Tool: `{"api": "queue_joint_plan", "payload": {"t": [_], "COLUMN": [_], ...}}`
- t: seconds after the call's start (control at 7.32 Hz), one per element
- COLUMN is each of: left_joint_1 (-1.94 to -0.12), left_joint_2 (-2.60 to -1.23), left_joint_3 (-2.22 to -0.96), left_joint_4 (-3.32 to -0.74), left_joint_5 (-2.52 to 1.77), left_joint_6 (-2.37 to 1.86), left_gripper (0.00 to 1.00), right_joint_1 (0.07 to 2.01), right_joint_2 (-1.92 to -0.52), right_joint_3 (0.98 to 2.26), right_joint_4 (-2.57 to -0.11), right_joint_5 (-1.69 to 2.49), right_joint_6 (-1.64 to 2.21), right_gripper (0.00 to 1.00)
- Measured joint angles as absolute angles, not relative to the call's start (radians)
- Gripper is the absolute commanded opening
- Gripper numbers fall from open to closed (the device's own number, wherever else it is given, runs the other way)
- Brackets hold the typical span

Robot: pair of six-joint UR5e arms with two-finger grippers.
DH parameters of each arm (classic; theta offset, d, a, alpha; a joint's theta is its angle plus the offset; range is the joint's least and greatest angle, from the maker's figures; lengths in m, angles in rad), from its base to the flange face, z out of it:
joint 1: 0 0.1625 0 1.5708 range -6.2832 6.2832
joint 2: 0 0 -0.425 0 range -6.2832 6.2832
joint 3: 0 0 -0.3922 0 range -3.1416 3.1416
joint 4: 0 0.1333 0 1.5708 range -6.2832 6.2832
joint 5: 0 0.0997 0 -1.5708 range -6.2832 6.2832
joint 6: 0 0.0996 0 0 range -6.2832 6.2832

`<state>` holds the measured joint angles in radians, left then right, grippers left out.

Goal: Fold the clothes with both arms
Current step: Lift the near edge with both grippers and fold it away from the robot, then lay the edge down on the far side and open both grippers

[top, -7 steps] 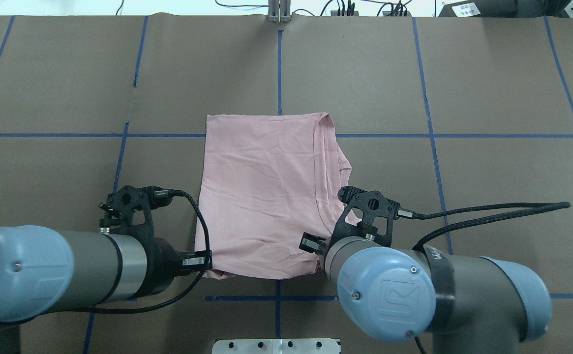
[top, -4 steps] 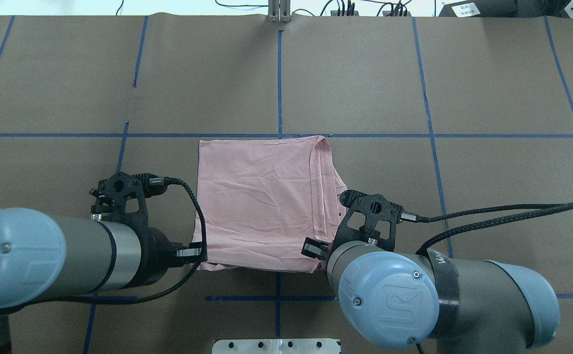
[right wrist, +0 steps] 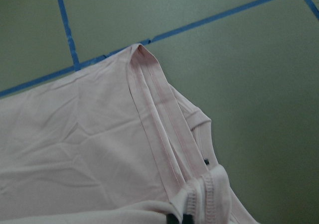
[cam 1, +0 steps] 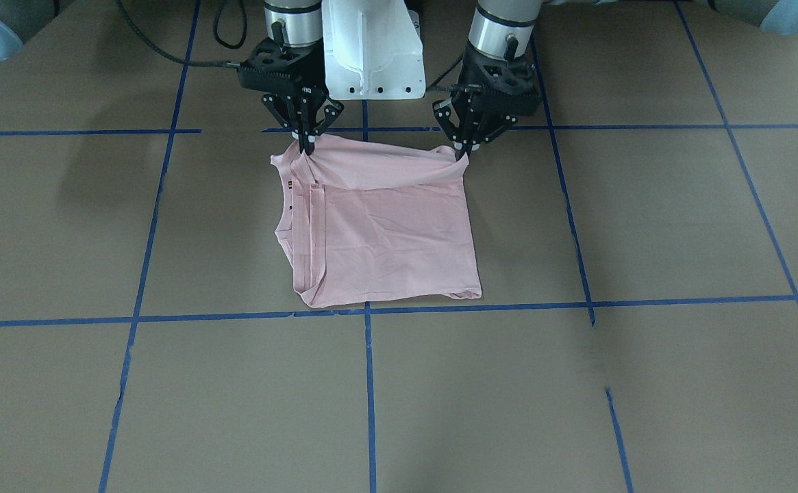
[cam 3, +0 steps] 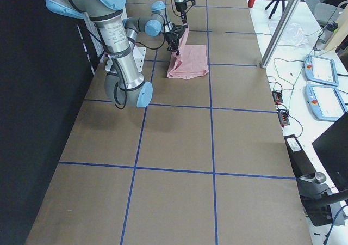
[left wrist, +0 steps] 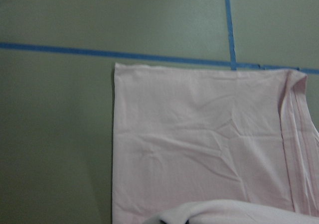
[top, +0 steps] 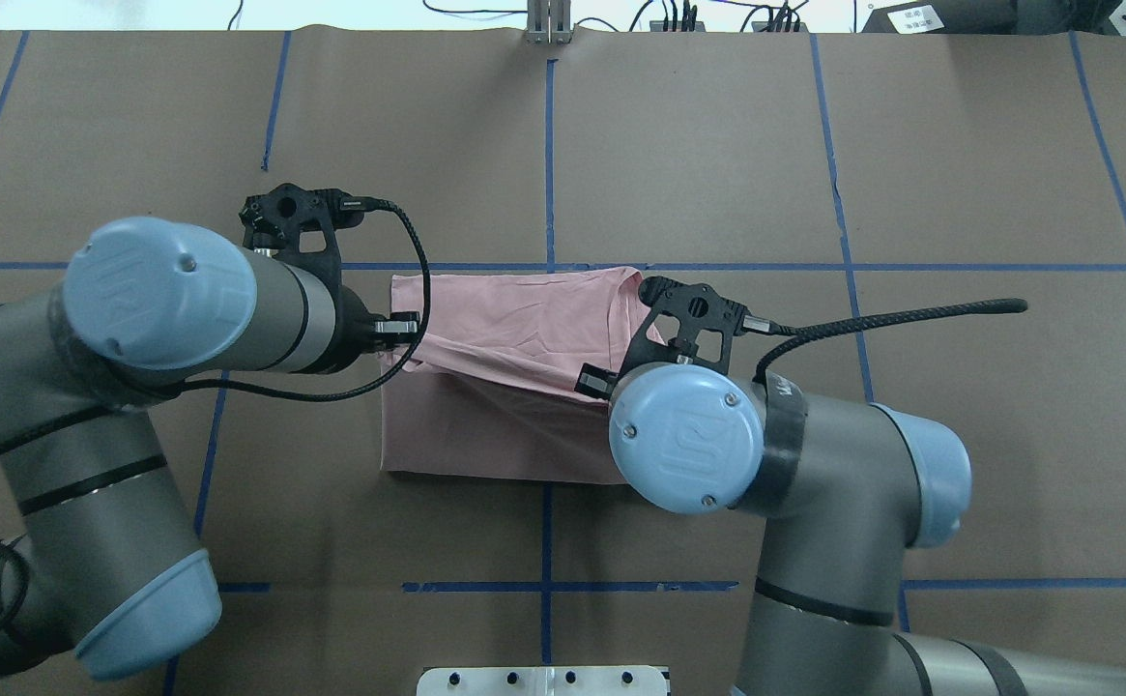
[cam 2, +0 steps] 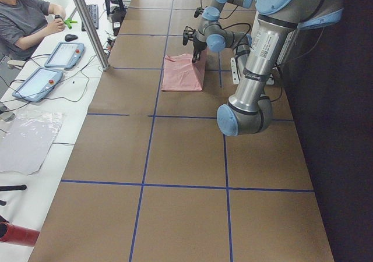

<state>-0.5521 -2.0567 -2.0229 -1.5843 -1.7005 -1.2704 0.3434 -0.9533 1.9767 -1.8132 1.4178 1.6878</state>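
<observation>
Pinching the near edge of the T-shirt (cam 1: pixel 385 233) at its two corners, both grippers hold that edge raised off the brown table (cam 1: pixel 645 226) in the upper centre of the front-facing view. The right gripper (cam 1: pixel 305 142), on that view's left, has its fingers drawn tight on the corner where the folded-in layers stack. The left gripper (cam 1: pixel 464 152), on the right, is clamped just as narrowly on the plain corner, and the cloth sags between the two.

Judging by its shape, the long sides are already turned in: the shirt is a narrow rectangle, plain side up, with a layered strip along one edge. The cross fold looks partly made. In the overhead view the lifted edge hangs over the middle of the cloth, short of the far edge, which lies just beside a blue tape line (top: pixel 717 267). What remains is to carry the corners across, lay them on that far edge and let go; a further fold may be needed.

Close around stand the white pedestal base (cam 1: pixel 371 55) and the arms' black cables (top: pixel 418 261), one looping near the shirt's left edge. A person (cam 2: pixel 23 17) sits at a side desk, well apart.
</observation>
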Motion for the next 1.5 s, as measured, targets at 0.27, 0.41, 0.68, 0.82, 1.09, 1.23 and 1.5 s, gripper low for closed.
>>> {"api": "queue_joint_plan", "payload": {"t": [0.27, 0.41, 0.68, 0.82, 1.09, 1.23, 1.5], "left_joint_1": [-0.592, -0.597, -0.599, -0.604, -0.671, -0.73, -0.805], "left_joint_2": [-2.088, -2.101, -2.115, -2.121, -2.162, -2.191, -2.206], "left_joint_3": [-1.855, -1.785, -1.681, -1.655, -1.578, -1.526, -1.488], "left_joint_4": [-1.701, -1.751, -1.833, -1.853, -1.868, -1.87, -1.871], "left_joint_5": [-1.699, -1.697, -1.695, -1.695, -1.715, -1.768, -1.867], "left_joint_6": [-1.255, -1.252, -1.24, -1.223, -1.096, -0.973, -0.822], "left_gripper": [0.0, 0.0, 0.0, 0.46, 1.0, 1.0, 1.0], "right_joint_1": [0.415, 0.438, 0.458, 0.467, 0.539, 0.598, 0.661], "right_joint_2": [-0.9, -0.87, -0.836, -0.83, -0.767, -0.714, -0.669], "right_joint_3": [1.763, 1.654, 1.537, 1.517, 1.418, 1.335, 1.264], "right_joint_4": [-1.66, -1.578, -1.492, -1.481, -1.476, -1.476, -1.475], "right_joint_5": [1.42, 1.42, 1.42, 1.428, 1.516, 1.598, 1.688], "right_joint_6": [1.642, 1.626, 1.608, 1.591, 1.453, 1.358, 1.229], "right_gripper": [0.0, 0.0, 0.32, 0.99, 1.0, 1.0, 1.0]}}
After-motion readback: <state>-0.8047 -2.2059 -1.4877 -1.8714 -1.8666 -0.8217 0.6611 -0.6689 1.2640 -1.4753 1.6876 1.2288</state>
